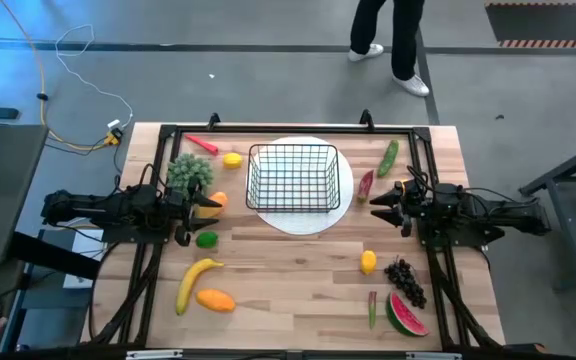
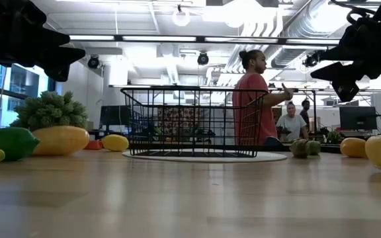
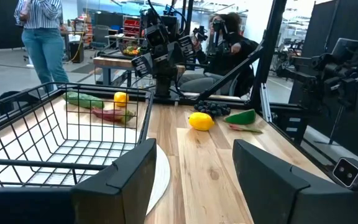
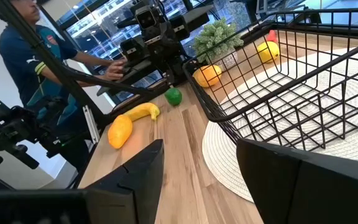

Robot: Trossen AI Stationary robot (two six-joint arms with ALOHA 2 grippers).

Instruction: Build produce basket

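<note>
Black wire basket (image 2: 194, 122) sitting empty on white plate (image 2: 204, 157) mid-tabletop, lime (image 2: 8, 142) and mango (image 2: 60, 140) lying toward left edge, person (image 2: 253, 99) standing behind.

Both arms reach in from the sides of the high view toward its middle. The left gripper (image 1: 208, 208) sits at centre left with fingers parted and empty. The right gripper (image 1: 376, 207) sits at centre right, likewise parted and empty.

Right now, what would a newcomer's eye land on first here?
The empty black wire-mesh basket, sitting on a round white plate at the table's far middle. Colourful toy produce lies scattered around it, like the yellow banana near the left front. Both hands, left and right, hover open, flanking the basket.
</note>
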